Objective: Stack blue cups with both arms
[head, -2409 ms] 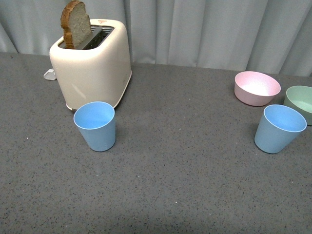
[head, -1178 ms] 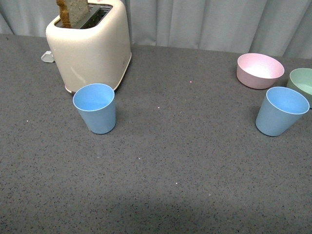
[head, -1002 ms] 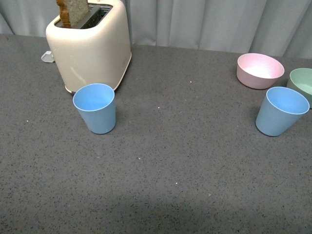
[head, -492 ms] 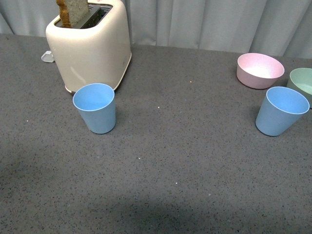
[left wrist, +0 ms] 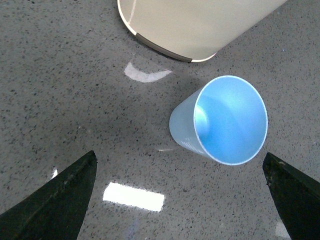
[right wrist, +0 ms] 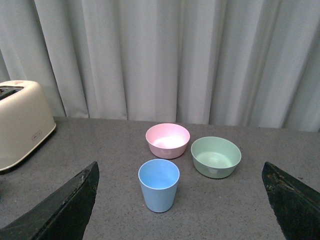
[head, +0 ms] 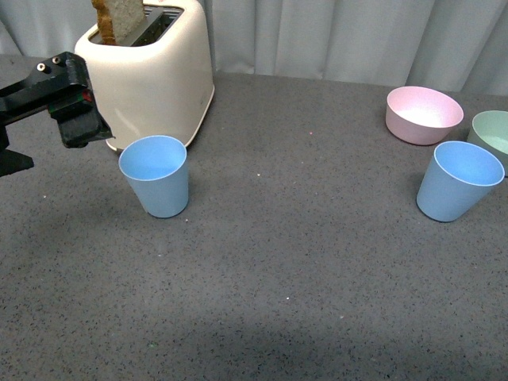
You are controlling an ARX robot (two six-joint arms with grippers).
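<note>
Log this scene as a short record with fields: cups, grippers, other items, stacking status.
left cup: blue, upright, empty, just in front of the toaster
right cup: blue, upright, empty, near the pink bowl and green bowl
left gripper: open, near the left cup, not touching it
right gripper: open, back from the right cup, holding nothing
toaster: cream, bread slice in one slot
stacking: not yet done; cups stand far apart
</note>
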